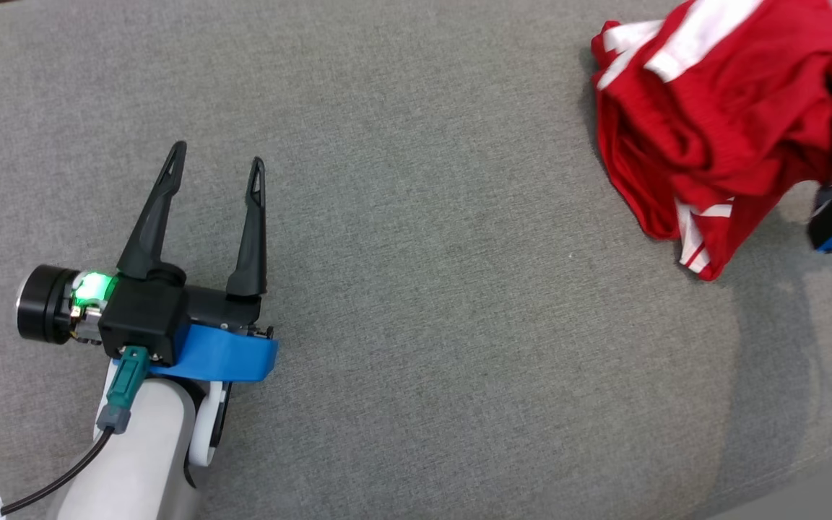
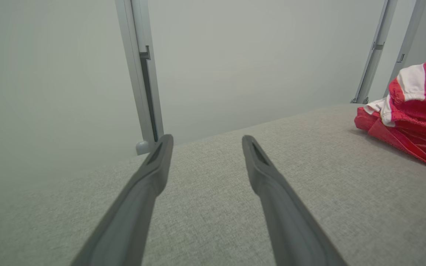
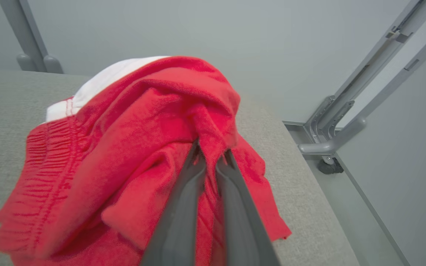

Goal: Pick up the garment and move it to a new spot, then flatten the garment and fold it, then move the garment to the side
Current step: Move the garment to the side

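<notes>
The red-and-white garment [image 1: 719, 123] sat bunched in a heap at the far right of the grey fabric surface [image 1: 423, 289], its lower folds resting on the cloth while its upper part was drawn up into a peak. The right gripper [image 3: 213, 149] had its two dark fingers pressed almost together, pinching a ridge of red fabric near the top of the heap; in the right wrist view the cloth draped down on both sides of the fingers, with a gathered, ribbed band at the left and a white stripe across the far side. In the head view the gripper's dark body and blue collar showed at the right edge, partly covered by the garment.

The left gripper [image 1: 219, 153] hung over the near left of the surface, well apart from the garment, with its fingers spread wide and nothing between them. A green light [image 1: 94, 287] glowed on its wrist, and a black cable [image 1: 48, 491] ran back along the pale forearm.

Between the two grippers lay bare grey fabric — nothing stood on it. A faint curved crease ran through the surface at the near right, below the garment. Beyond the far edge rose a grey metal upright [image 2: 142, 74] against a pale wall, and slanted metal struts [image 3: 346, 122] stood off the right edge — beside the garment's end of the surface, but not touching it.
</notes>
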